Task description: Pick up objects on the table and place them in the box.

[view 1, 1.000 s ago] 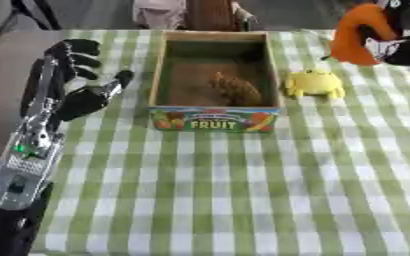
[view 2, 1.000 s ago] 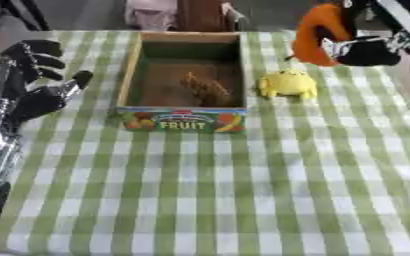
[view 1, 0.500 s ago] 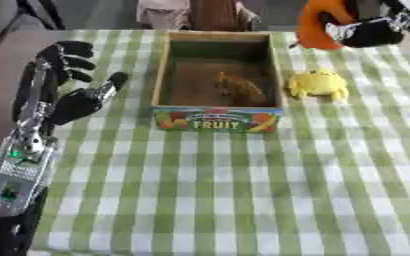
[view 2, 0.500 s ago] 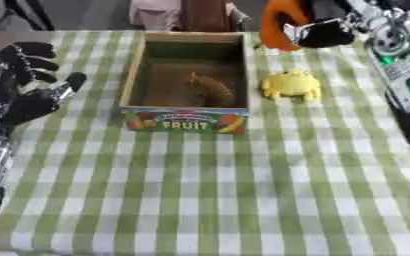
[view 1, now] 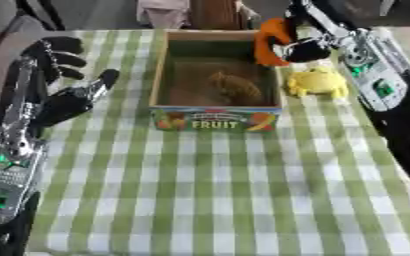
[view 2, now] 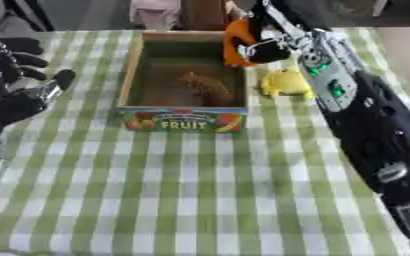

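Note:
A cardboard box (view 1: 217,120) marked FRUIT stands at the table's far middle, with a brown object (view 1: 235,86) lying inside. My right hand (view 1: 306,47) is shut on an orange toy (view 1: 268,40) and holds it over the box's right rim. A yellow toy (view 1: 318,83) lies on the cloth just right of the box. My left hand (view 1: 61,95) is held open above the table to the left of the box, fingers pointing right, toward the box.
The table wears a green and white checked cloth (view 1: 217,200). My right forearm (view 2: 357,115) stretches along the right side. A chair or figure (view 1: 191,11) stands beyond the far edge.
My right hand has carried the orange toy leftward from the far right corner to above the box's right rim. The left hand has stayed put.

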Motion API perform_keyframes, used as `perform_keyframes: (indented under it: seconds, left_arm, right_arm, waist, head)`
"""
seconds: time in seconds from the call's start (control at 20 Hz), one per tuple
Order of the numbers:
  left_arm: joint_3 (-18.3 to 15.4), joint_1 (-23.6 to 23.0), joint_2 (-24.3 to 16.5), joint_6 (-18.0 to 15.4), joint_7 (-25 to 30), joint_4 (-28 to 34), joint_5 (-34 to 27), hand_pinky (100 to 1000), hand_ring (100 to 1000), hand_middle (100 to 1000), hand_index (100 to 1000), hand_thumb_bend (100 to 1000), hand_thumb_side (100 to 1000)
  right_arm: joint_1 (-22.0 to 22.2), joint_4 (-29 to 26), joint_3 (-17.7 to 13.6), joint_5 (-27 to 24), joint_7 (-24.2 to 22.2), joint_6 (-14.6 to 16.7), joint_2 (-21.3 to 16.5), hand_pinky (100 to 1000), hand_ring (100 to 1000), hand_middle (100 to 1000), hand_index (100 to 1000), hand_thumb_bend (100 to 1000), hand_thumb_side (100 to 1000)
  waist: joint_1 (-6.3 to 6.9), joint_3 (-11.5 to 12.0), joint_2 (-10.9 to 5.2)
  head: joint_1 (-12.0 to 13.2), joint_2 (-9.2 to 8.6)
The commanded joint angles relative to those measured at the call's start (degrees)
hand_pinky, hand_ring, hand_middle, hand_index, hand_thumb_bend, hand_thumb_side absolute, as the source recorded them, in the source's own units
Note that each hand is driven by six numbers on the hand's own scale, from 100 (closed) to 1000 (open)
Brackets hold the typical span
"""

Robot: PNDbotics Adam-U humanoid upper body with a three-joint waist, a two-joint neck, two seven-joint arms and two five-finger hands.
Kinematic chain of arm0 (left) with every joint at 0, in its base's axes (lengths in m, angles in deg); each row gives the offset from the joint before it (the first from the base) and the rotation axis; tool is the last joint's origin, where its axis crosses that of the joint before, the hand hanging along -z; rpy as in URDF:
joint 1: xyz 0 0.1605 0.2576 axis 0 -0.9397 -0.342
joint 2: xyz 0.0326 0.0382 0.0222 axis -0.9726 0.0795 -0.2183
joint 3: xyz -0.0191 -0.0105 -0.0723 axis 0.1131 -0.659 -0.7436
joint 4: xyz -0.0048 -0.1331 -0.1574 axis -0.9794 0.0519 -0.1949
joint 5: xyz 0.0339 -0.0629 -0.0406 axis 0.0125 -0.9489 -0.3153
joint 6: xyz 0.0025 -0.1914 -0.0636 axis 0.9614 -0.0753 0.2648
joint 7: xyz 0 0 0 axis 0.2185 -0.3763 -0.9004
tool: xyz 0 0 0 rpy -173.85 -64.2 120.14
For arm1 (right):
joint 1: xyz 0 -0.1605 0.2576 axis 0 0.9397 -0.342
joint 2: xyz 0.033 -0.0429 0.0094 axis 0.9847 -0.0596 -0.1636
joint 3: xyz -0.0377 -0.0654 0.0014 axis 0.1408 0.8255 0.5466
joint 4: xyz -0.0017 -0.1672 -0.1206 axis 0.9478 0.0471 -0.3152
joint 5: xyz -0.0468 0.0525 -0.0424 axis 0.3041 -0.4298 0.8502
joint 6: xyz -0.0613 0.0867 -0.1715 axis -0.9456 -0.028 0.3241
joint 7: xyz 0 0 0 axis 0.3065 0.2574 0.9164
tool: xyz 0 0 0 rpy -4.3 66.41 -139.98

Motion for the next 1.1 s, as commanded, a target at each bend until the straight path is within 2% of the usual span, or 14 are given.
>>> perform_keyframes:
  seconds: [0.05, 0.1, 0.25, 0.3, 0.35, 0.5, 0.65, 0.75, 0.9, 1.1]
  left_arm:
    - [0.04, 0.99, -0.21, -0.10, 0.23, 1.26, -0.29, 568, 615, 606, 696, 660, 191]
    - [0.05, 1.02, -0.15, -0.09, 0.23, 1.27, -0.32, 567, 615, 606, 696, 661, 191]
    - [0.05, 0.99, 0.05, -0.06, 0.18, 1.25, -0.41, 567, 614, 605, 696, 662, 192]
    - [0.04, 0.96, 0.07, -0.05, 0.16, 1.24, -0.43, 567, 614, 605, 695, 662, 192]
    - [0.02, 0.94, 0.09, -0.04, 0.12, 1.23, -0.45, 566, 614, 605, 695, 663, 192]
    - [0.02, 0.87, 0.17, -0.03, 0.05, 1.16, -0.52, 566, 613, 604, 695, 663, 193]
    - [-0.02, 0.74, 0.19, 0.00, 0.00, 1.04, -0.54, 566, 613, 603, 695, 664, 193]
    - [-0.04, 0.67, 0.21, 0.01, -0.04, 0.97, -0.55, 566, 613, 603, 695, 665, 193]
    - [-0.08, 0.61, 0.21, 0.02, -0.10, 0.88, -0.54, 565, 612, 603, 695, 665, 193]
    - [-0.11, 0.49, 0.19, 0.05, -0.16, 0.74, -0.52, 566, 612, 602, 695, 665, 194]
  right_arm:
    - [-1.93, 1.91, -1.30, 3.27, 3.01, -0.45, 1.07, 617, 589, 523, 290, 206, 100]
    - [-1.93, 2.37, -1.40, 4.20, 3.94, -0.72, 1.44, 617, 590, 525, 300, 210, 100]
    - [-1.72, 3.49, -1.21, 6.63, 6.56, -1.22, 2.31, 625, 606, 552, 452, 302, 100]
    - [-1.64, 3.76, -0.94, 7.40, 6.97, -1.14, 2.48, 634, 621, 574, 522, 375, 100]
    - [-1.58, 3.93, -0.67, 8.29, 7.06, -0.97, 2.57, 644, 639, 596, 588, 372, 100]
    - [-1.49, 3.67, -0.41, 10.51, 7.19, -0.44, 2.63, 657, 666, 630, 710, 450, 120]
    - [-1.50, 3.03, -0.35, 11.85, 7.87, 0.10, 2.55, 665, 679, 648, 776, 534, 236]
    - [-1.54, 2.41, -0.24, 12.66, 8.64, 0.43, 2.39, 671, 687, 659, 809, 574, 269]
    - [-1.63, 1.13, -0.21, 13.62, 10.46, 0.75, 2.14, 681, 701, 695, 881, 629, 279]
    - [-1.70, -1.09, -0.10, 13.83, 13.56, 0.86, 1.61, 685, 705, 712, 910, 664, 275]
  waist:
    - [0.07, 0.32, -0.71]
    - [0.10, 0.43, -0.63]
    - [0.20, 0.58, -0.45]
    - [0.21, 0.58, -0.42]
    - [0.23, 0.56, -0.39]
    - [0.26, 0.47, -0.38]
    - [0.26, 0.34, -0.43]
    - [0.28, 0.25, -0.47]
    - [0.31, 0.14, -0.51]
    - [0.30, -0.05, -0.52]
  head:
    - [-0.45, -0.69]
    - [-0.51, -0.70]
    - [-0.60, -0.74]
    - [-0.60, -0.72]
    - [-0.59, -0.70]
    - [-0.54, -0.65]
    - [-0.50, -0.63]
    - [-0.48, -0.63]
    - [-0.48, -0.71]
    - [-0.41, -0.69]
